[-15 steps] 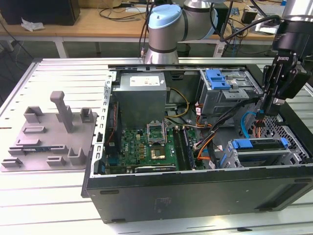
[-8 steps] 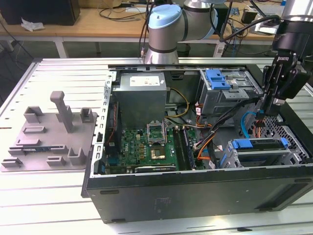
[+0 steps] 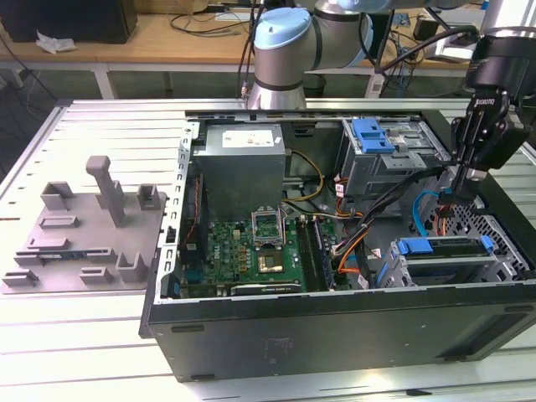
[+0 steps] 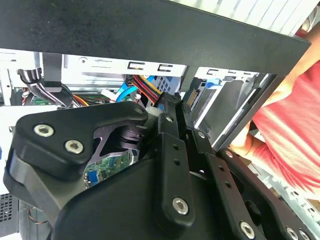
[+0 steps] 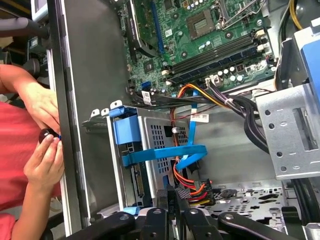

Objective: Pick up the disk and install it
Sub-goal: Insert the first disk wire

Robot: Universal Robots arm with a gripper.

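The disk [image 3: 441, 248] lies slotted in the lower drive cage at the open case's near corner on the exterior view's right, and its blue caddy rail runs along the top. In the first wrist view the disk's blue rail end [image 5: 124, 133] stands against the cage's perforated side. My gripper [image 3: 464, 191] hovers apart from the disk, above the case floor behind that cage, beside the red, orange and yellow power wires [image 5: 192, 186]. Its fingers [image 5: 169, 199] are nearly shut, with a narrow gap between them. The second wrist view has the gripper [image 4: 173, 106] pointing at those same wires.
An upper drive cage with a wide blue latch [image 3: 373, 134] stands further back. The motherboard [image 3: 255, 251] and bundled cables fill the case's middle. A grey fixture plate [image 3: 84, 243] with posts lies at the exterior view's left. A person's hands [image 5: 45, 150] hold something small just outside the case wall.
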